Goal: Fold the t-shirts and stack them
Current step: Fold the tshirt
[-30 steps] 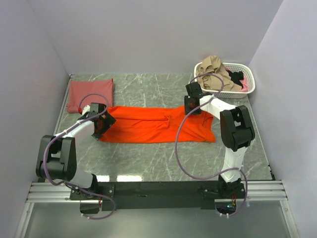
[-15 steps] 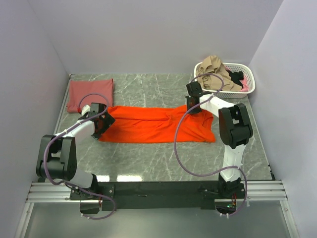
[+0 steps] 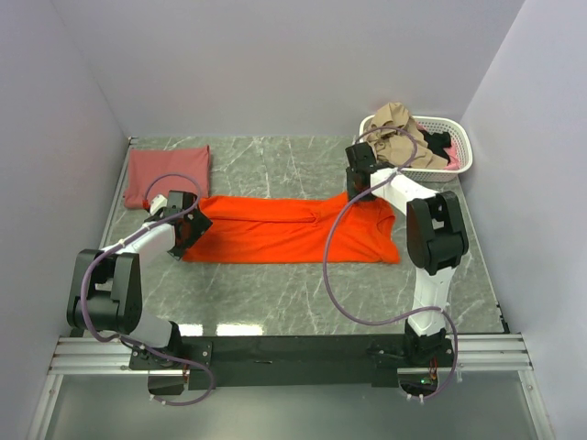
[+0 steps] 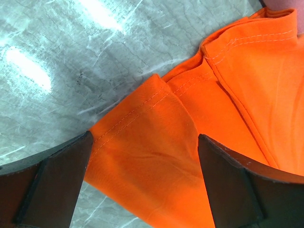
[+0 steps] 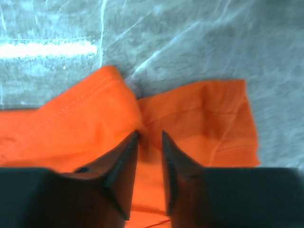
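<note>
With the left gripper [image 4: 145, 142] wide open above the orange shirt [image 3: 275, 229], the right gripper [image 5: 149, 135] hovers partly open over its corner, not gripping it.

The top external camera was mounted above and behind the arm bases. It faced the far wall [image 3: 275, 64] and looked down on the whole table [image 3: 275, 302]. The left wrist camera looked down at close range past the left gripper [image 4: 145, 137] onto the left end of the orange-red t-shirt [image 4: 228, 118]. The right wrist camera looked down equally close past the right gripper [image 5: 149, 134] onto the shirt's far right edge. All three views shared that shirt and the tabletop.
</note>
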Action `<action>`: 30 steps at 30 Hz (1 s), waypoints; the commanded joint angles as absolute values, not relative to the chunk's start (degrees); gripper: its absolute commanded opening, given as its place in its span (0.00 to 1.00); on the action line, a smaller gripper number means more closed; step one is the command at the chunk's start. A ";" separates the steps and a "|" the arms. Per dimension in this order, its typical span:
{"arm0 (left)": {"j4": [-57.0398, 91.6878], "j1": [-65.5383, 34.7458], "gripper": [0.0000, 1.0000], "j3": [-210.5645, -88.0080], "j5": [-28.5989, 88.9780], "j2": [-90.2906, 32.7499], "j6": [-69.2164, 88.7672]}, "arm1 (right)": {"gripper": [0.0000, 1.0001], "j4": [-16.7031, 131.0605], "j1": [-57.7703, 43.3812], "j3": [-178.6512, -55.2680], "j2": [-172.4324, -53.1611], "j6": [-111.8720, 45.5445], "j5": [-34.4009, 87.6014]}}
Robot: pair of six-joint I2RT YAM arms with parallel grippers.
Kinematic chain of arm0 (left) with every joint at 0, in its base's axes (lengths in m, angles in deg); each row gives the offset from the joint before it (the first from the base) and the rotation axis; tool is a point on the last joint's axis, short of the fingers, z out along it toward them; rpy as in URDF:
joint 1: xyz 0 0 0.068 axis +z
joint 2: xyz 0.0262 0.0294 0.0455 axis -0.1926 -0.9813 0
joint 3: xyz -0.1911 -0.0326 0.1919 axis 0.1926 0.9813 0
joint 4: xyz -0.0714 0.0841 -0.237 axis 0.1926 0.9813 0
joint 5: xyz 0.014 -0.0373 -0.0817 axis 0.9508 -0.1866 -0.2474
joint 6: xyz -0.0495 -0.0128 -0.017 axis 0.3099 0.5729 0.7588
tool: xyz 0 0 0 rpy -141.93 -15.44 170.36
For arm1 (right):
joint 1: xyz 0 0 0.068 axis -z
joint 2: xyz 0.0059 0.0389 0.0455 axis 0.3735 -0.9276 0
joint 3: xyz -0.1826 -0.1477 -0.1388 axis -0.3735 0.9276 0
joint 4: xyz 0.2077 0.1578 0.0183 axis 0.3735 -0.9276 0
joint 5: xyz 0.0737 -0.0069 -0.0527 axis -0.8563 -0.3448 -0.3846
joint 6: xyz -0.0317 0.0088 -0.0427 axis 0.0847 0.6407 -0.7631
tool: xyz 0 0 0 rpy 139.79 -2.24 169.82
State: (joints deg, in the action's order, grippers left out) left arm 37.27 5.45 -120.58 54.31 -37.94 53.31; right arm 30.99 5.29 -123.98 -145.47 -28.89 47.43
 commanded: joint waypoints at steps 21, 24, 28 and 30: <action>39.82 5.65 0.99 -117.20 54.27 -35.46 54.53 | 0.91 38.62 6.37 -93.62 -121.62 -4.91 31.42; 42.01 5.65 0.99 -115.88 54.71 -34.41 56.11 | 0.91 36.16 6.90 -91.87 -121.19 -3.25 36.51; 45.26 5.65 0.99 -112.90 55.41 -31.78 58.48 | 0.92 34.48 9.09 -89.32 -121.01 -1.57 38.90; 48.42 5.65 0.99 -111.75 54.71 -30.28 59.71 | 0.92 33.87 9.98 -88.09 -121.36 -1.13 39.43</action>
State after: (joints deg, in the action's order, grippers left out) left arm 38.96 5.45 -115.27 54.85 -31.78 56.70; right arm 36.54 8.37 -90.34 -121.62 -3.31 35.48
